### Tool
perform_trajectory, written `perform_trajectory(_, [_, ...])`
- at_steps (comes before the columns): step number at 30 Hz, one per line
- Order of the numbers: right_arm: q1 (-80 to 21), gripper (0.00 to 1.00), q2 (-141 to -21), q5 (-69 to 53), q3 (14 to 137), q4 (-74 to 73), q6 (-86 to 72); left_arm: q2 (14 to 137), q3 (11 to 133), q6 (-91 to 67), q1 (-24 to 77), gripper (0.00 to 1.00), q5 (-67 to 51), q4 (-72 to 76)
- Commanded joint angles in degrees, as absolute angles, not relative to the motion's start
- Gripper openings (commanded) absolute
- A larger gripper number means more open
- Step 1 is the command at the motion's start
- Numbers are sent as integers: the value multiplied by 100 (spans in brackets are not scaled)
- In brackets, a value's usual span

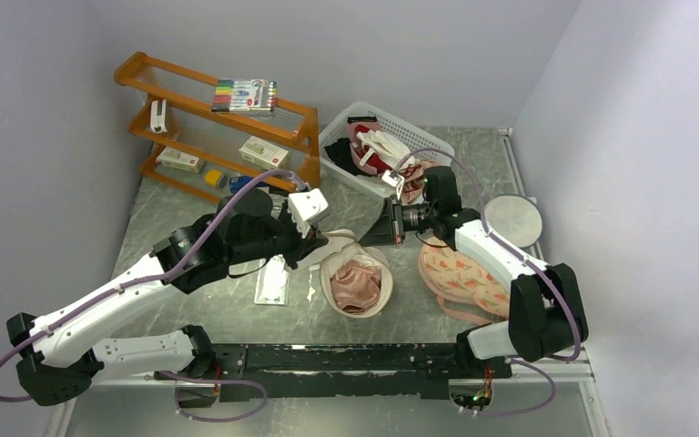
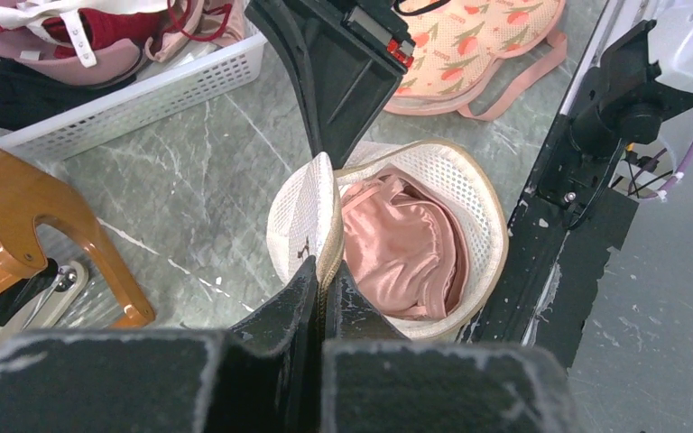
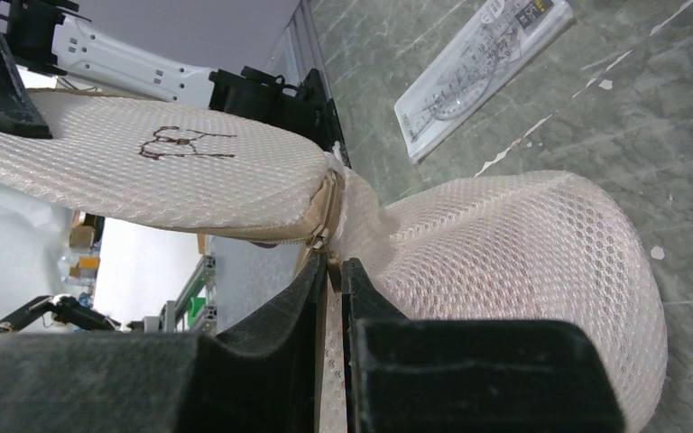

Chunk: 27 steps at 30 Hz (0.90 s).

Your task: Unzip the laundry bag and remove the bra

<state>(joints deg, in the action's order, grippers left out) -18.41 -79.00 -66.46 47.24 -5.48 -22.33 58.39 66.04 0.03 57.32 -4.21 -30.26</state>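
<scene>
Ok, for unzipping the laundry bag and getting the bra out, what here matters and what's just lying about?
Job: cream-white mesh laundry bag, pink satin bra inside it, left claw and right claw, both pinching its rim.
Lying about: white plastic basket of clothes, orange wooden rack, peach fruit-patterned pads, grey round disc, clear flat packet.

Marble table (image 1: 209, 309), laundry bag (image 1: 330, 276), basket (image 1: 337, 155), rack (image 1: 308, 146)

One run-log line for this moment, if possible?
laundry bag: unzipped | bra: inside | left tool: shut on bag | right tool: shut on bag
</scene>
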Motion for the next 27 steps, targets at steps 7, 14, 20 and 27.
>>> perform_trajectory(7, [-2084, 8, -8239, -6290, 4707, 378, -2734, 5482, 6739, -335, 5740, 7, -907, -1979])
perform_trajectory(14, [-2542, 10, -8357, -6216, 4805, 630, -2731, 5492, 6550, -615, 5740, 7, -1101, -1580])
perform_trajectory(20, [-2516, 11, -8312, -6062, 4871, 551, -2663, 5449, 6400, -806, 5739, 7, -759, -1571])
perform_trajectory(27, [-2435, 26, -7737, -4452, 5103, -1219, -2021, 5524, 6414, -1316, 5739, 7, 63, -1906])
